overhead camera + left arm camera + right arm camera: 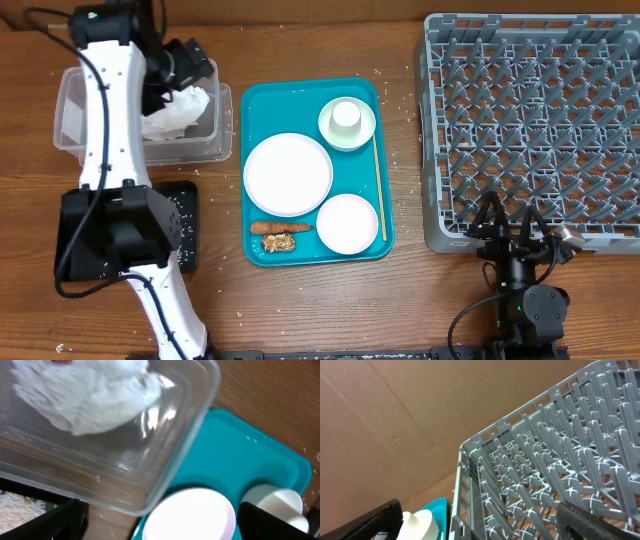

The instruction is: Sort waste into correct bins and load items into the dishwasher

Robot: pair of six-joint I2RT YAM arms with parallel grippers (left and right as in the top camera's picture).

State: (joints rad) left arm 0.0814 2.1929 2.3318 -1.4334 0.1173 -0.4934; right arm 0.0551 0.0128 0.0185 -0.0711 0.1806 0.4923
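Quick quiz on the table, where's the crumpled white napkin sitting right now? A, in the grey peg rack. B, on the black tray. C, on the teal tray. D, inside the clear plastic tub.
D: the overhead view shows the crumpled white napkin lying inside the clear tub, which stands to the left of the teal tray.

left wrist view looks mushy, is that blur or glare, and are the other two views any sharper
Left wrist: both, soft all over, the napkin shows no crisp folds, and white glare streaks the tub wall. Overhead: sharp and evenly lit, each peg of the rack distinct. Right wrist: the rack's pegs are crisp mid-frame, softer toward the near edge.
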